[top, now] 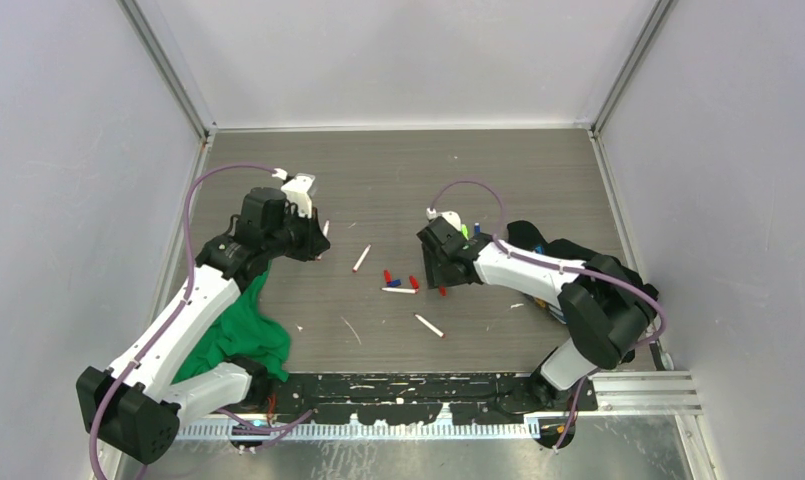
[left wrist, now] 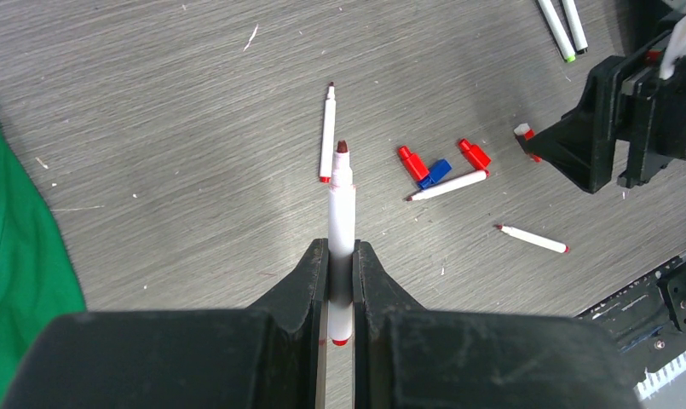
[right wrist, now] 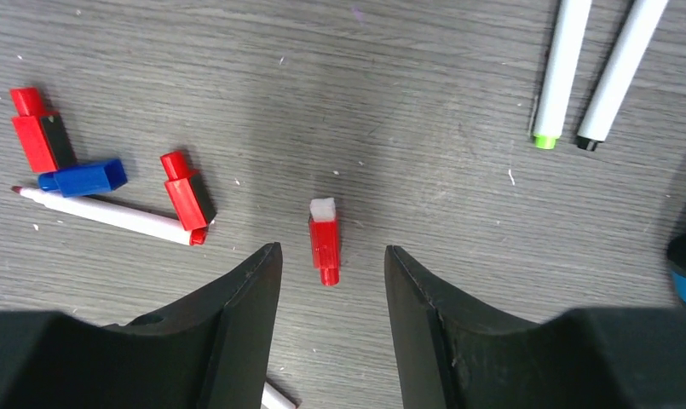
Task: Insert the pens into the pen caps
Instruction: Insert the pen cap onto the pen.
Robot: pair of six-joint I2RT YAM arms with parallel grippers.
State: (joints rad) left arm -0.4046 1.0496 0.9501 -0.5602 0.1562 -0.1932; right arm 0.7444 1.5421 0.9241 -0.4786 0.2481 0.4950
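Observation:
My left gripper (left wrist: 342,251) is shut on a white pen (left wrist: 342,204). Its dark red tip points away from me, above the table. My right gripper (right wrist: 332,256) is open and hovers over a red pen cap (right wrist: 324,240). That cap lies flat just ahead of the jaws, touching neither finger. Two more red caps (right wrist: 186,189) (right wrist: 37,132) and a blue cap (right wrist: 83,178) lie beside a loose pen (right wrist: 109,215). Other pens lie on the table (top: 361,259) (top: 429,325). In the top view the left gripper (top: 318,235) is at centre left and the right gripper (top: 438,275) at the middle.
A green cloth (top: 240,330) lies under the left arm. Two more white pens, one with a lime end (right wrist: 562,68) and one with a black end (right wrist: 620,68), lie beyond the right gripper. A black rail (top: 408,385) runs along the near edge. Grey walls close in the table.

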